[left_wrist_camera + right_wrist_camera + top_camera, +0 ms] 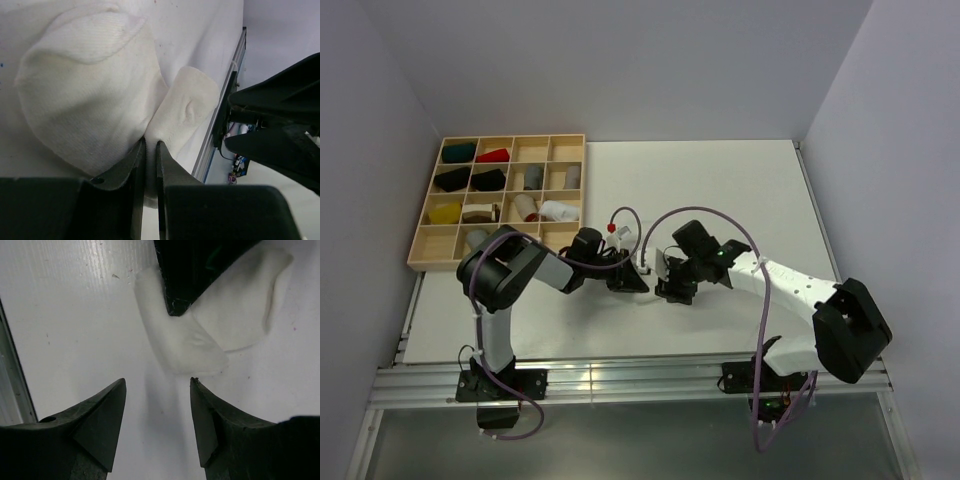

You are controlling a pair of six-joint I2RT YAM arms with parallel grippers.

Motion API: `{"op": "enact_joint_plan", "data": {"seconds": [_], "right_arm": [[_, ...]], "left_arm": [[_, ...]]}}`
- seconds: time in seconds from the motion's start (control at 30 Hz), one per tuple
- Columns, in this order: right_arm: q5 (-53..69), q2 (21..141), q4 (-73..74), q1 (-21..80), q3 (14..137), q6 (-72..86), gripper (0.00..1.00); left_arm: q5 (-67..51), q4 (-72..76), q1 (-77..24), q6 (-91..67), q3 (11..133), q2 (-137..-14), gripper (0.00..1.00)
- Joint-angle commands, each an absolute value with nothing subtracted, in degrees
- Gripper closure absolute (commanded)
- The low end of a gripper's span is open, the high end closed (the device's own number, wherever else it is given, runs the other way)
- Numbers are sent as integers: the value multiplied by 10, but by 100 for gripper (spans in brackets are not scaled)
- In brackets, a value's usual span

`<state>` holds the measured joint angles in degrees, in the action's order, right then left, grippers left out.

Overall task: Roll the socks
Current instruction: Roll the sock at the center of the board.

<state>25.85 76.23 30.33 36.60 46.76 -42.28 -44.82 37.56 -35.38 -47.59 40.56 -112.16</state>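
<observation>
**White sock pinched by left arm, right fingers open beside it**

The white sock lies flat on the tabletop, approx. mid-table, between the two arms where they meet. Left gripper: fingers pressed together on a raised fold of the sock, at the narrow spot between its broad rounded part and a smaller flap. That flap points twd the near edge rail. The fabric bunches up where it is nipped, and the rest of the sock rests on the surface.

Right gripper: fingers well apart, nothing betw. them, just bare tabletop below. It sits just beside the flap end of the sock, not touching it, opposite the left gripper.

Wooden tray with compartments at the rear left, well apart from the sock, holding small cloth bundles in red, yellow, green, black and grey.
</observation>
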Motion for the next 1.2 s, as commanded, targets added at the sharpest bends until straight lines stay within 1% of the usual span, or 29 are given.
{"op": "enact_joint_plan", "data": {"seconds": [0.0, 0.3, 0.5, 0.77, 0.87, 0.9, 0.93, 1.0, 1.03, 1.1, 1.17], "right_arm": [[203, 758, 219, 392, 455, -442, 39], [150, 801, 166, 451, 443, -463, 37], [131, 830, 171, 485, 444, -464, 39], [127, 864, 180, 493, 445, -461, 44], [127, 881, 180, 492, 453, -454, 50], [127, 884, 180, 493, 457, -452, 53], [127, 888, 183, 492, 459, -451, 58], [131, 897, 185, 493, 466, -446, 63], [139, 900, 194, 492, 468, -445, 68], [155, 907, 206, 490, 477, -445, 73], [165, 920, 239, 487, 491, -447, 75]], "left_arm": [[-446, 269, -353, -457, 390, -1162, 100], [-456, 264, -352, -452, 390, -1171, 100], [-466, 261, -350, -450, 395, -1178, 100], [-475, 263, -349, -453, 403, -1180, 100], [-478, 263, -349, -453, 403, -1180, 100], [-478, 265, -349, -453, 403, -1180, 100], [-484, 272, -349, -454, 402, -1180, 100], [-489, 279, -349, -461, 398, -1179, 100], [-490, 289, -349, -462, 397, -1176, 98], [-484, 294, -347, -465, 393, -1169, 95], [-472, 314, -344, -474, 387, -1154, 93]]}}
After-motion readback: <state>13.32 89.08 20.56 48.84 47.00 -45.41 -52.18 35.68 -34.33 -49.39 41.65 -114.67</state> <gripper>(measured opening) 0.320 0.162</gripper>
